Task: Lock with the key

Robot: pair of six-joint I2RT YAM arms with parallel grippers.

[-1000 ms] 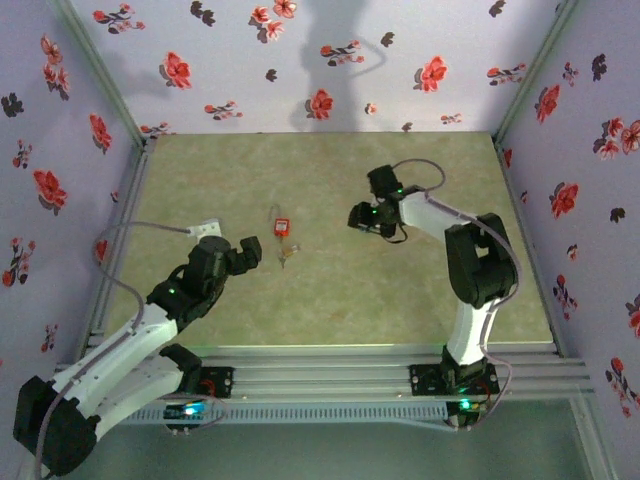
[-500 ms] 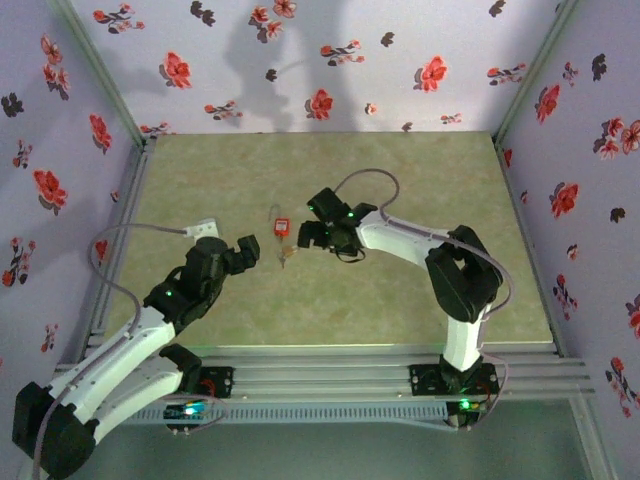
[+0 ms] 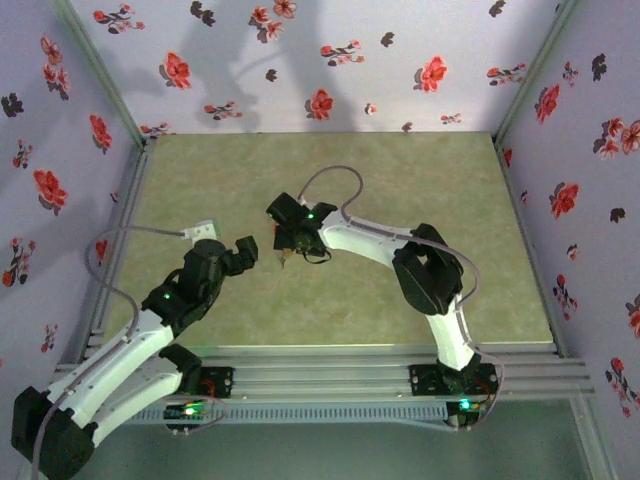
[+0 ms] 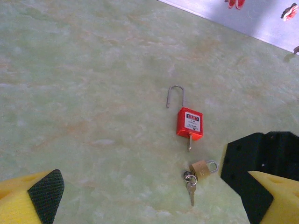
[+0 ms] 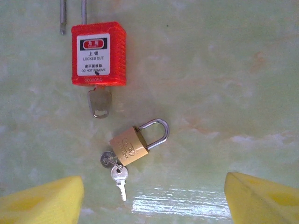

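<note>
A red padlock (image 5: pixel 98 53) lies flat on the table with its shackle (image 4: pixel 175 95) swung open and a key (image 5: pixel 99 103) stuck in its base. Just below it lies a small brass padlock (image 5: pixel 131 147), shackle closed, with keys on a ring (image 5: pixel 117 173) at its base. My right gripper (image 5: pixel 154 193) hovers right over both locks, open, its yellow fingertips (image 5: pixel 51 200) wide on either side of the brass lock's keys and touching nothing. My left gripper (image 4: pixel 149 198) is open too, a little short of the locks; the red padlock (image 4: pixel 189 122) and brass padlock (image 4: pixel 202 168) lie ahead of it.
The locks sit mid-table on the pale green mat (image 3: pixel 400 180). My right gripper (image 3: pixel 285 236) and left gripper (image 3: pixel 248 250) stand close together there. Flowered walls (image 3: pixel 320 60) enclose three sides. A dark shape (image 4: pixel 261 158) fills the left wrist view's right edge.
My right arm has swept left across the table, from right of centre to directly over the two padlocks. The left arm and both locks have stayed put.
</note>
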